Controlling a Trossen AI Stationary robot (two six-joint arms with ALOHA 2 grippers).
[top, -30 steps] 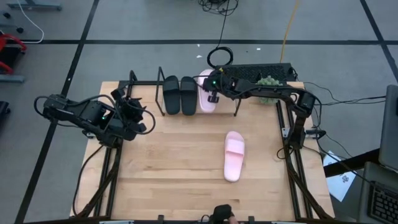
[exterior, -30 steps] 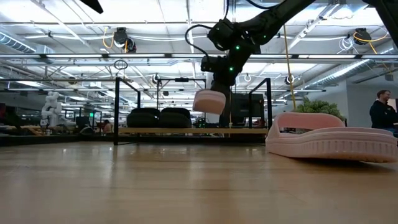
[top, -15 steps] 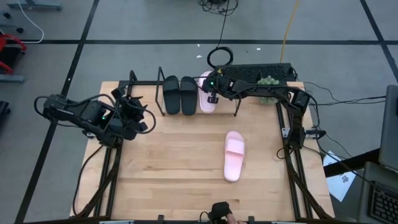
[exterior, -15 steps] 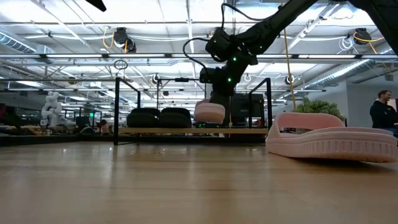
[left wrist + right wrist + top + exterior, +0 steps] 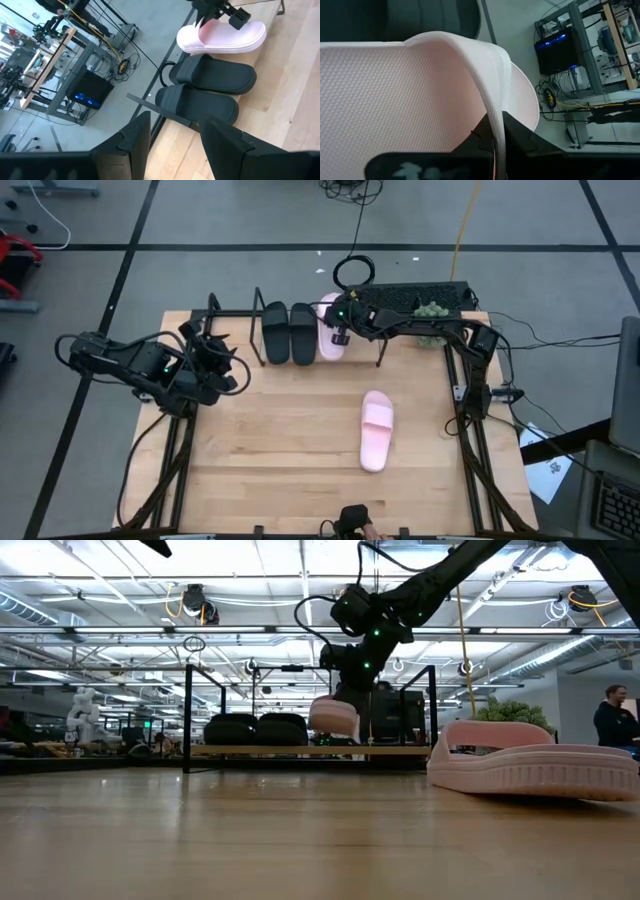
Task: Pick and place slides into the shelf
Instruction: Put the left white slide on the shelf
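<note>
Overhead, reading left to right: the left gripper (image 5: 215, 360) waits at the left edge of the table (image 5: 280, 470), its fingers (image 5: 135, 137) parted with nothing between them, as the left wrist view shows. At upper centre stands the shelf (image 5: 262, 308), carrying the two black slides (image 5: 289, 333) side by side on its board. Just to their right, the right gripper (image 5: 340, 335) holds a pink slide (image 5: 331, 340) over the next free place on the shelf. In the right wrist view its fingers (image 5: 517, 135) are closed on the edge of the strap (image 5: 490, 85), pinching the thin wall between them. In the low view this slide (image 5: 334, 718) hangs just above the board, toe slightly down; whether it touches the board cannot be told. Right of centre in the overhead view, the second pink slide (image 5: 376, 430) lies flat on the open table, well apart from the shelf.

Handling, as a judgement: the slides appear to be light moulded foam, soft enough that the strap bends under a pinch, with a textured, non-slippery surface. The strap's free edge is the natural place to take hold; a grip there lets the sole swing, so lowering should be slow and level. The remaining slide should be taken the same way.
</note>
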